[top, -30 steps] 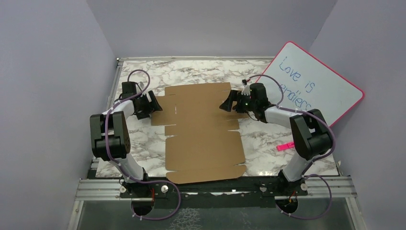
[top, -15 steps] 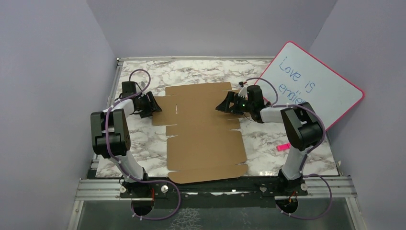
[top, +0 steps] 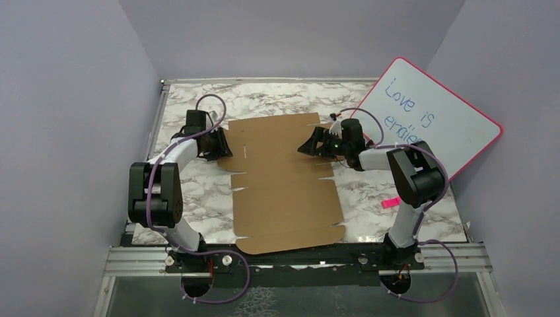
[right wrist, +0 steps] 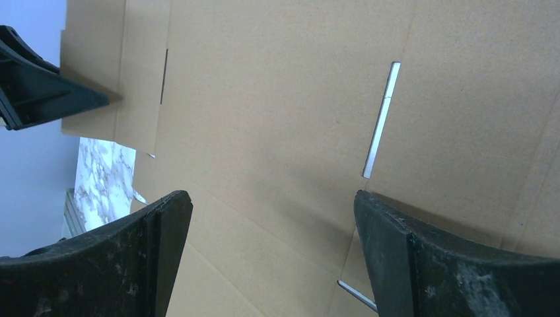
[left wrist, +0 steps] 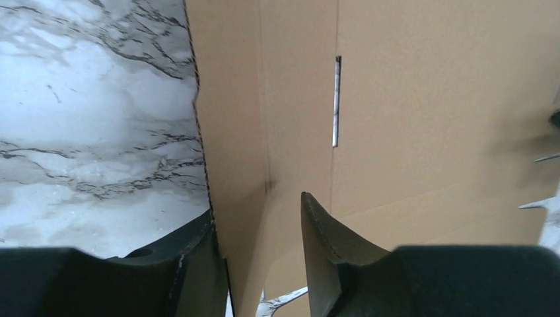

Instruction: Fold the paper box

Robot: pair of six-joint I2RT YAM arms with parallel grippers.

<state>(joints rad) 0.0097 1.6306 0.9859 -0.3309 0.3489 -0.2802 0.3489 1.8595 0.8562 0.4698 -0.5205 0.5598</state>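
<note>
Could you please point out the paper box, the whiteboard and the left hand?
paper box (top: 284, 191): top view, centre panel.
whiteboard (top: 457, 129): top view, white face.
left hand (left wrist: 257, 208): left wrist view, between fingertips.

The paper box (top: 284, 181) is lying unfolded on the marble worktop (top: 370, 205) as a large flat sheet of plain brown cardboard. It is stretching from the middle of the worktop down to the near edge. It is showing die-cut flaps, notched sides and narrow slits (left wrist: 336, 99) in its far panel. Its far left flap (left wrist: 231, 165) is sitting between the fingers of the left claw (left wrist: 257, 208) and appears to be lifting slightly. The rest is resting flat.
</note>
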